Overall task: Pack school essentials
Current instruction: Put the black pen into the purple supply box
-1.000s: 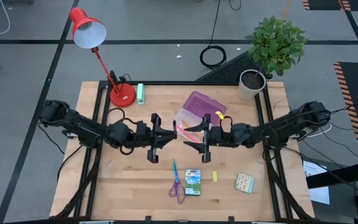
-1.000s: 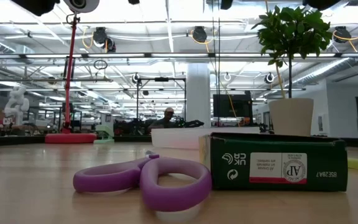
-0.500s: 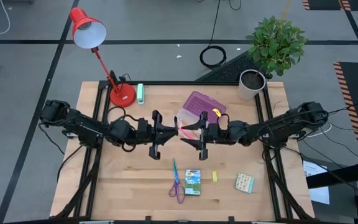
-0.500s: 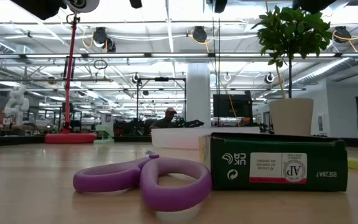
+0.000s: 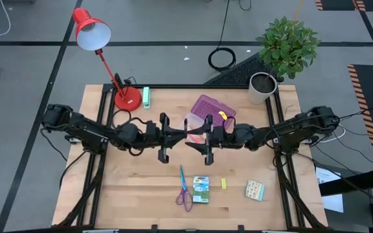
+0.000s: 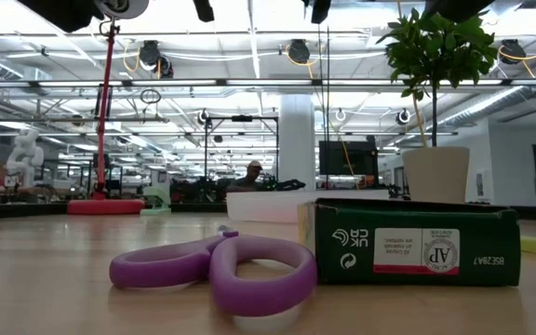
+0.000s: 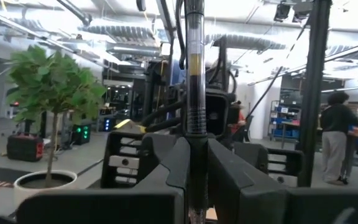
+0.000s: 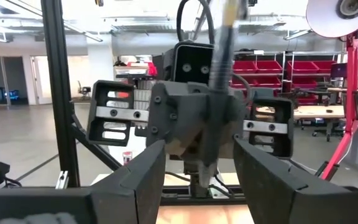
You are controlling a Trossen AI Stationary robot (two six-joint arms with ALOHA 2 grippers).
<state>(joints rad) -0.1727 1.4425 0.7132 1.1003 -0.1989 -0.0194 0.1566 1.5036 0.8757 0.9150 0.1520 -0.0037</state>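
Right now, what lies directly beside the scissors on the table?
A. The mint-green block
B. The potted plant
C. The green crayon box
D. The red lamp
C: in the high view the crayon box sits right next to the scissors near the table's front edge; the low view shows the same pair side by side.

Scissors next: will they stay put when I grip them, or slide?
The purple scissors lie flat and closed on the wood table, so they likely skid or pivot if nudged. Rigid, probably light; the looped handles look easiest to pinch. The crayon box close beside may get bumped.
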